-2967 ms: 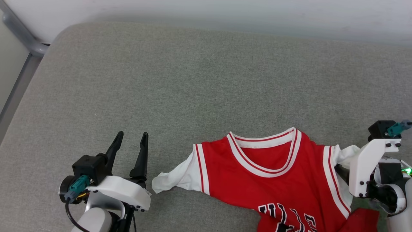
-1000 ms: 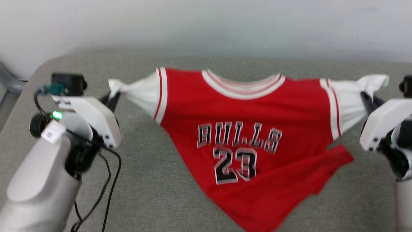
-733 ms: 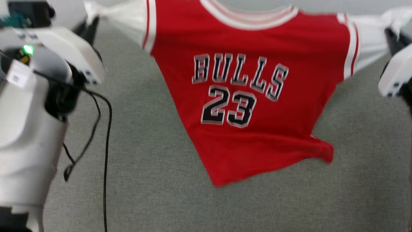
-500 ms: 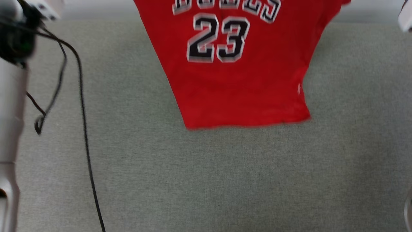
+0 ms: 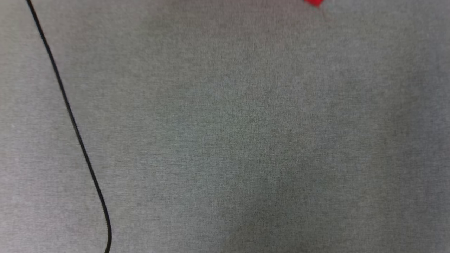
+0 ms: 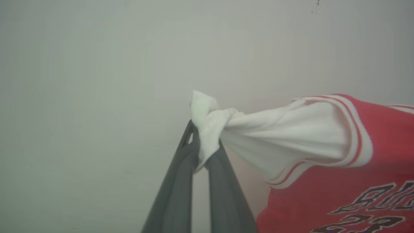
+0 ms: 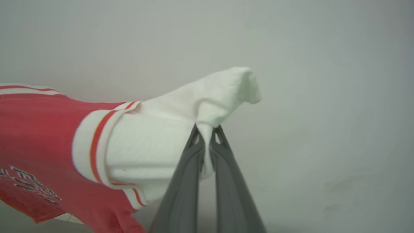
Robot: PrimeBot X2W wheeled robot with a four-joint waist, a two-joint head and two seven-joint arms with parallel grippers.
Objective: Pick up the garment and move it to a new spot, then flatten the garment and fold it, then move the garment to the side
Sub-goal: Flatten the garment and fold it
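The garment (image 6: 323,136) is a red jersey with white sleeves and black lettering, hanging in the air stretched between both arms. In the left wrist view my left gripper (image 6: 203,145) is shut on the bunched end of one white sleeve. In the right wrist view my right gripper (image 7: 206,134) is shut on the tip of the other white sleeve, with the garment (image 7: 42,129) trailing away to the left. In the head view a small red corner of the garment (image 5: 314,2) hangs at the top edge, above the grey surface (image 5: 246,140).
A black cable (image 5: 70,116) runs down the left side of the head view across the grey fabric surface. Behind the held garment in both wrist views stands a plain pale wall (image 6: 97,64).
The garment was lifted off the grey surface by both sleeves and now hangs high. The head view has tilted down, so the jersey has slid out past its top edge.
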